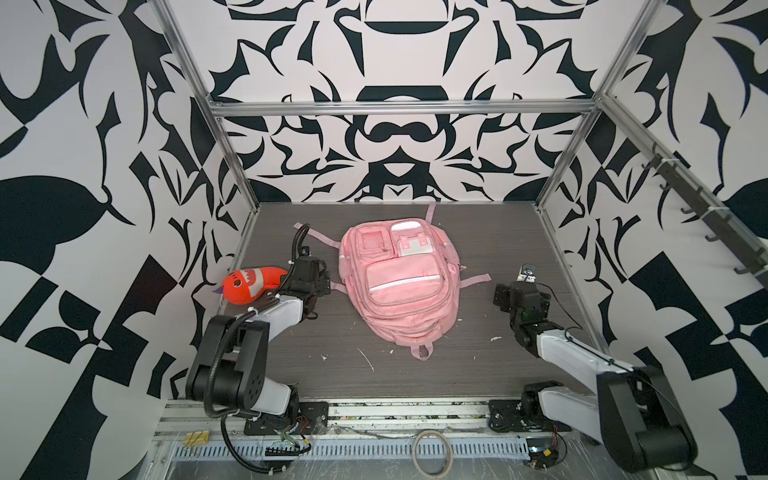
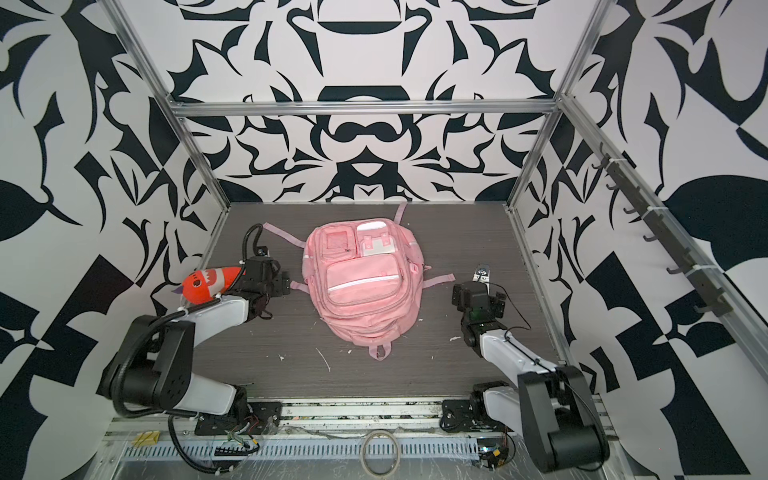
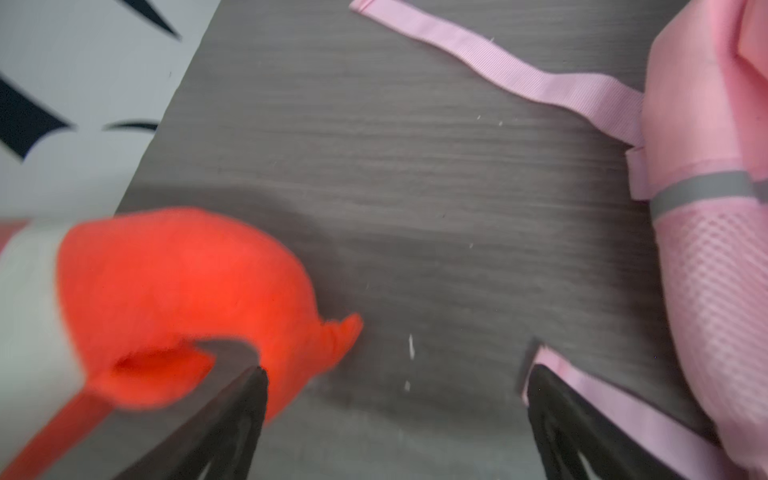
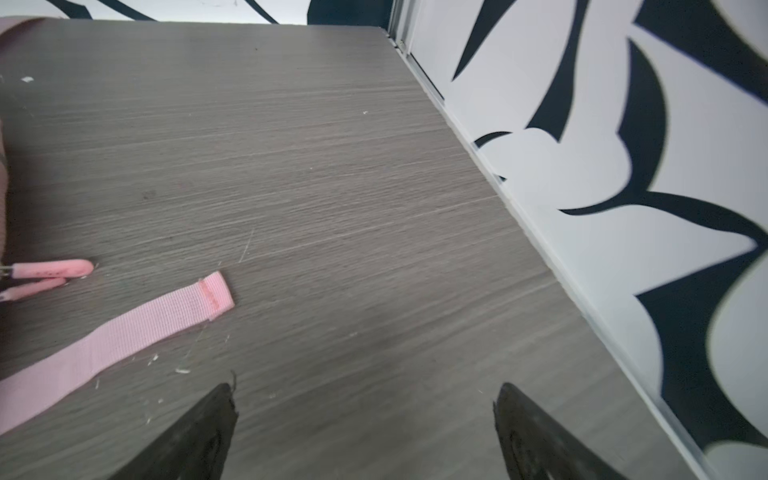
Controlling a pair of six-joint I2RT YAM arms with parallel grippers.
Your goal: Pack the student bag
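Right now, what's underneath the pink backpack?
The student bag lies front up on the table. Pink straps poke out from its edges; whatever else is beneath is hidden by the bag.

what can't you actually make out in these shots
- inside of the student bag: its own fabric hides it in both top views
- tail of the plush toy: the left arm covers it in both top views
- its head: cut off by the edge in the blurred left wrist view
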